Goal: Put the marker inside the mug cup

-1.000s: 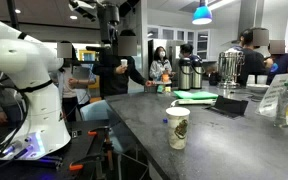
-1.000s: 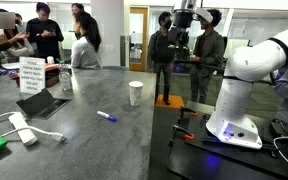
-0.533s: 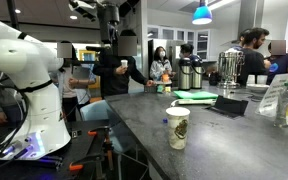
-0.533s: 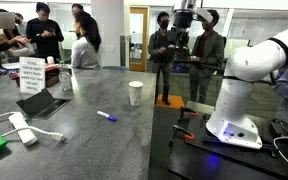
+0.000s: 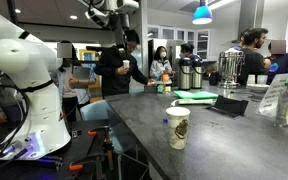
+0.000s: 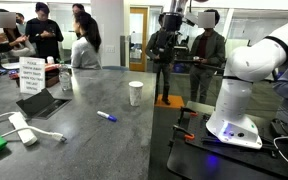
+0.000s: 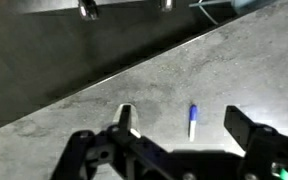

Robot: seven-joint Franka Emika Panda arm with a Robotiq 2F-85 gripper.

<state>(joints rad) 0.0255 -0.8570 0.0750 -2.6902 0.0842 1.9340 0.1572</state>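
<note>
The cream paper cup (image 5: 178, 127) with a dark printed band stands upright near the table's edge and shows in both exterior views (image 6: 135, 93). The blue and white marker (image 6: 106, 116) lies flat on the grey table, a short way from the cup. My gripper (image 6: 172, 17) hangs high above the table, far over both, and also shows at the top of an exterior view (image 5: 117, 10). In the wrist view the gripper (image 7: 182, 125) is open and empty, and the marker (image 7: 192, 121) lies far below between its fingers (image 7: 126, 120). The cup is partly hidden behind the left finger in the wrist view.
A dark tablet (image 6: 42, 103), a printed sign (image 6: 31, 75) and a white adapter with cable (image 6: 22, 128) lie on the table. Green folders (image 5: 194, 97) and silver urns (image 5: 189, 72) stand at the far end. Several people stand around.
The raised arm and gripper have swung sideways at the top of both exterior views. The cup and marker have not moved.
</note>
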